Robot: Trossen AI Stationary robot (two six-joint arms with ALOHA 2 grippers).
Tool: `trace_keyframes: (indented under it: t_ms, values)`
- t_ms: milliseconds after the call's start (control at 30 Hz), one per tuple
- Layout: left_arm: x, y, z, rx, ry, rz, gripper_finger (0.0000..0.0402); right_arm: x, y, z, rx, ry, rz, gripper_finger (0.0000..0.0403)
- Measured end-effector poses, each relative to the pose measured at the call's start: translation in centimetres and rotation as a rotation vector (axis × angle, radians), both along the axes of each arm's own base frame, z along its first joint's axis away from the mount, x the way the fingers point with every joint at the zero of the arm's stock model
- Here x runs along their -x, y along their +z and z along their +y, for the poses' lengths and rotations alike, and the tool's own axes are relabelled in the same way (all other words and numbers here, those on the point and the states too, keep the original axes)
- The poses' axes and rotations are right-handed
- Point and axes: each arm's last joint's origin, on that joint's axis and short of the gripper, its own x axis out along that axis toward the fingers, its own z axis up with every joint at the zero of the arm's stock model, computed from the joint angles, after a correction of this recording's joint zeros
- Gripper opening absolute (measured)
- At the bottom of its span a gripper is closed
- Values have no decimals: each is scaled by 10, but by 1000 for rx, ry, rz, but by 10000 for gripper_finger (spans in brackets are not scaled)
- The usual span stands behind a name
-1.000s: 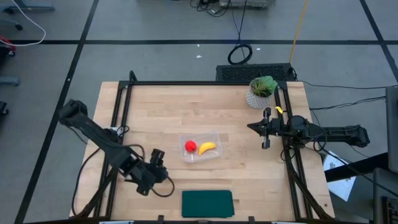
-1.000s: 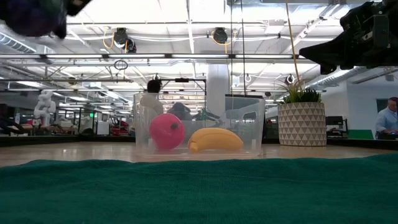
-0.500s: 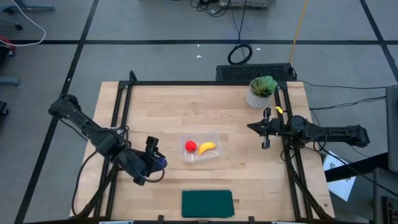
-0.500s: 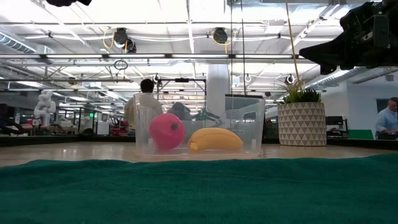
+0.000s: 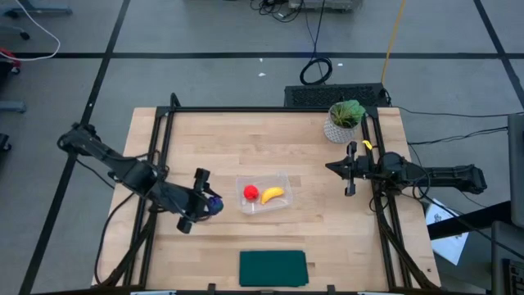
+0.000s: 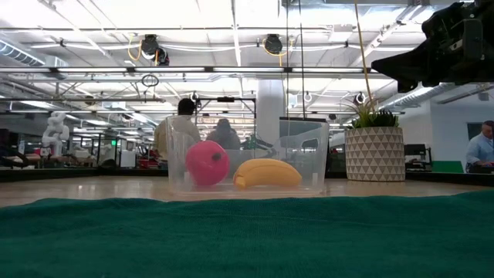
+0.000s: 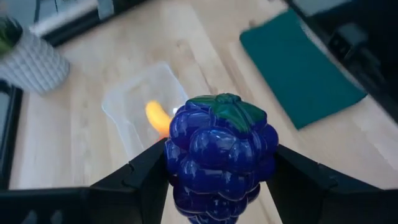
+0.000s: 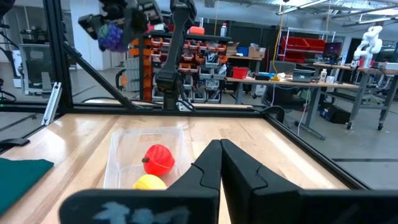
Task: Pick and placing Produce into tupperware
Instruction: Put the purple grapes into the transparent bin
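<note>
The worktop (image 5: 221, 147) is pale wood w/ a black frame round it. At the near edge lies a dark green mat (image 5: 273, 268), flat, well apart from everything else. At the far right corner stands a leafy plant (image 5: 345, 120) in a white patterned pot.

Near the middle sits the clear tub (image 5: 264, 192), upright, open top. Inside it: the red round piece (image 5: 250, 192) and the yellow banana (image 5: 273, 194), side by side, red on the left in the high view, banana on the right. In the low view both rest on the tub floor, approx touching.

My left tool (image 5: 199, 205) is up in the air just left of the tub, not over it. Its two fingers are closed tight on the purple grapes (image 7: 219, 155), one finger pressing each side; the green leaf cap faces the wrist cam. The grapes are off the worktop, nothing under them but bare wood; the tub w/ the banana shows ahead of them in the left wrist view.

My right tool (image 5: 347, 170) hangs over the right side of the worktop, right of the tub and near the plant, pointing toward the middle. Its fingers are pressed together w/ nothing between them.

In the room behind, a person (image 6: 179, 131) stands, seen through and beside the tub in the low view.
</note>
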Motion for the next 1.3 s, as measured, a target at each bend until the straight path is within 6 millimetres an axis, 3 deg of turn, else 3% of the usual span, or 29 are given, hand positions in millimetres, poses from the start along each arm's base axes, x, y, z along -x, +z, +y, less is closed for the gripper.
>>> trace_keyframes:
  t_ms: [233, 467, 733, 1000, 1300]
  values:
    - [8, 17, 14, 31, -49, -142, 230, 0, -1, 0, -1, 0, 10, 0]
    - [24, 15, 30, 108, -70, -300, 230, 0, -3, 0, -2, 0, 26, 0]
    - [36, 3, 49, 147, 38, -429, 230, 0, -3, 0, -2, 0, 30, 0]
    - [41, -22, 64, 188, 162, -441, 230, 0, -3, 0, -1, 0, 31, 0]
    - [44, -49, 68, 218, 126, -558, 230, 0, -3, 0, 0, 0, 33, 0]
